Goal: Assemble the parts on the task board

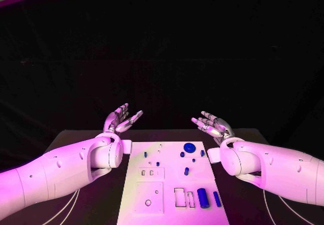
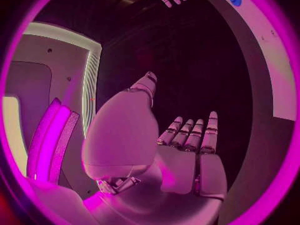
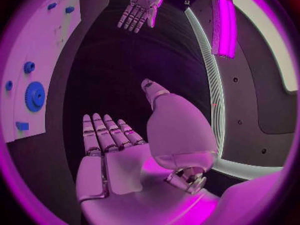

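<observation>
Two hands are up and nothing is in either. The left hand (image 1: pixel 123 118) hovers beyond the far left corner of the board (image 1: pixel 172 180), fingers spread and released; the right hand (image 1: pixel 215 125) mirrors it past the far right corner, also loose and holding nothing. Both palms face inward, well apart from each other and clear of the board.

On the board the blue parts lie untouched: one gear (image 1: pixel 189 147) near the far edge, the biggest round piece, with a few small pegs (image 1: pixel 182 153) scattered just beside it toward the middle — too small to count with certainty. Near the front right corner stand two long pieces: a thick cylinder (image 1: pixel 202 196) and a thin bar (image 1: pixel 217 198) right next to it. Beside them sit pale rectangular slots (image 1: pixel 180 196), and a square recess with a small hole (image 1: pixel 148 202) takes the front left corner.

The board rests lengthwise down the middle of the black table (image 1: pixel 101 197). From the right wrist, the gear (image 3: pixel 35 96) shows on the board's white face. Behind the table, the room is dark.
</observation>
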`<act>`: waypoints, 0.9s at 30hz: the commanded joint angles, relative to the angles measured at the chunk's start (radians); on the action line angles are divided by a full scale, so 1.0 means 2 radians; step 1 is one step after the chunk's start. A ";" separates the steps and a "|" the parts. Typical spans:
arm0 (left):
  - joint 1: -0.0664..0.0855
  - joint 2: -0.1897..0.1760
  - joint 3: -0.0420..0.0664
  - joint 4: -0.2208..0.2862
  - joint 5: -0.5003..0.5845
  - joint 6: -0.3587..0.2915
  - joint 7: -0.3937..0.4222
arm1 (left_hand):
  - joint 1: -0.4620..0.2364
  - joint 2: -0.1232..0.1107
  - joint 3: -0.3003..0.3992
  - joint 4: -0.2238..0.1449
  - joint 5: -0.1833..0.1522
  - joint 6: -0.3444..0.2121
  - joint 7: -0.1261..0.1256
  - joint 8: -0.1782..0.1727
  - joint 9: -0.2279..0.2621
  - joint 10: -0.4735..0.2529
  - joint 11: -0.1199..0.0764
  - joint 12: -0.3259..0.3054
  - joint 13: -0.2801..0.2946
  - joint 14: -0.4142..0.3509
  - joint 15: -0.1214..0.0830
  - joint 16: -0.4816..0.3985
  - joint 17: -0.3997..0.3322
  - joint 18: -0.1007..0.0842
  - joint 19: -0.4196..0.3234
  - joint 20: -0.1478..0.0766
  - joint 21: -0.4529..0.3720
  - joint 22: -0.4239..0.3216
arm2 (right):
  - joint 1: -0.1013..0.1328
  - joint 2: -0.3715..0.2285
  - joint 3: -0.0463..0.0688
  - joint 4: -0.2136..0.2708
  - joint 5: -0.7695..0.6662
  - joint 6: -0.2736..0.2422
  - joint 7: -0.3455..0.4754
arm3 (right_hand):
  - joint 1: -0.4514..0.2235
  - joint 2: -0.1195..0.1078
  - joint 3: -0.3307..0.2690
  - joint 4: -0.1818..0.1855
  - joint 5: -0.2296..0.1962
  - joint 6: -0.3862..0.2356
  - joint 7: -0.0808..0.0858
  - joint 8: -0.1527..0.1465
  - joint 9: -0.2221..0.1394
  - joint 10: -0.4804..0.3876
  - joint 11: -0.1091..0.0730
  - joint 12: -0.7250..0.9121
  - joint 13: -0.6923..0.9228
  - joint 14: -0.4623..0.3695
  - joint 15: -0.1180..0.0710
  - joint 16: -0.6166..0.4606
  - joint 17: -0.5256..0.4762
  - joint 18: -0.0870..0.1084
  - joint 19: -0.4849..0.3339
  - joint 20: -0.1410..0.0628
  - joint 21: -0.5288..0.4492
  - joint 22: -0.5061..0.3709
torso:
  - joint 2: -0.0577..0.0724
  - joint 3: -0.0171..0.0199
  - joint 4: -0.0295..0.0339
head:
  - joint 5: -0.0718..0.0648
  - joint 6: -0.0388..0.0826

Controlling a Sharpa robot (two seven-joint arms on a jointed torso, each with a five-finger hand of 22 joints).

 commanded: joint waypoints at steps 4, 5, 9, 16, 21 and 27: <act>0.002 0.003 0.000 -0.004 -0.001 0.042 0.011 | 0.026 -0.003 0.002 0.006 0.004 0.009 0.052 0.003 0.001 0.007 0.004 0.003 0.001 0.007 0.004 0.004 0.001 0.013 0.008 0.004 0.003 0.001 | 0.013 0.005 -0.013 -0.020 -0.025 0.110 -0.032 | 0.071 -0.003 0.027 -0.033 -0.004 0.092 0.078 0.026 0.018 0.111 -0.003 0.015 0.009 0.124 -0.008 0.027 0.018 0.020 0.066 0.003 0.025 0.012 | 0.000 -0.0001 0.0000 | 0.000 0.000; 0.002 0.003 0.000 -0.004 -0.001 0.042 0.011 | 0.026 -0.003 0.002 0.006 0.004 0.010 0.052 0.003 0.002 0.008 0.004 0.003 0.001 0.007 0.004 0.004 0.001 0.013 0.007 0.004 0.003 0.001 | 0.014 0.005 -0.014 -0.022 -0.025 0.113 -0.033 | 0.078 -0.004 0.031 -0.040 -0.006 0.116 0.077 0.032 0.023 0.137 -0.006 0.017 0.010 0.151 -0.012 0.033 0.021 0.024 0.084 0.003 0.032 0.015 | 0.000 -0.0001 0.0000 | 0.000 0.000; 0.006 -0.022 0.000 0.020 0.004 0.056 0.008 | 0.026 -0.001 0.003 0.006 0.004 0.012 0.053 0.004 0.002 0.010 0.005 0.004 0.002 0.007 0.004 0.004 0.001 0.014 0.007 0.004 0.003 0.001 | 0.025 -0.001 -0.014 -0.038 -0.170 0.072 -0.018 | 0.086 -0.007 0.049 -0.060 -0.011 0.170 0.073 0.046 0.032 0.214 -0.013 0.019 0.013 0.232 -0.021 0.047 0.030 0.032 0.115 0.003 0.042 0.017 | 0.011 -0.0021 0.0072 | -0.008 -0.007; 0.012 -0.033 0.000 0.035 0.001 0.060 0.005 | 0.030 0.005 0.008 0.006 0.003 0.021 0.057 0.006 0.004 0.020 0.008 0.005 0.003 0.014 0.005 0.006 0.003 0.020 0.007 0.006 0.004 0.002 | 0.035 -0.002 -0.013 -0.043 -0.217 0.070 -0.027 | 0.084 -0.012 0.077 -0.080 -0.018 0.233 0.065 0.058 0.040 0.287 -0.022 0.018 0.015 0.271 -0.032 0.049 0.031 0.043 0.167 0.003 0.057 0.019 | 0.021 -0.0028 0.0101 | -0.012 -0.002; 0.020 -0.043 0.000 0.048 -0.003 0.062 0.002 | 0.035 0.009 0.014 0.005 0.002 0.029 0.058 0.008 0.005 0.028 0.010 0.006 0.003 0.019 0.006 0.007 0.004 0.023 0.009 0.008 0.005 0.003 | 0.045 -0.001 -0.013 -0.044 -0.247 0.075 -0.044 | 0.084 -0.014 0.084 -0.085 -0.019 0.246 0.064 0.060 0.041 0.293 -0.024 0.017 0.015 0.277 -0.033 0.048 0.031 0.045 0.170 0.003 0.057 0.018 | 0.030 -0.0026 0.0122 | -0.015 -0.002; 0.028 -0.055 0.000 0.064 -0.013 0.075 0.001 | 0.043 0.028 0.035 0.002 -0.003 0.091 0.068 0.025 0.016 0.096 0.023 0.015 0.009 0.089 0.015 0.022 0.015 0.023 0.038 0.010 0.014 0.007 | 0.056 -0.003 -0.013 -0.041 -0.318 0.087 -0.071 | 0.074 -0.025 0.108 -0.096 -0.021 0.303 0.055 0.070 0.046 0.323 -0.033 0.016 0.015 0.313 -0.044 0.053 0.033 0.053 0.240 0.000 0.080 0.023 | 0.041 -0.0027 0.0157 | -0.019 0.000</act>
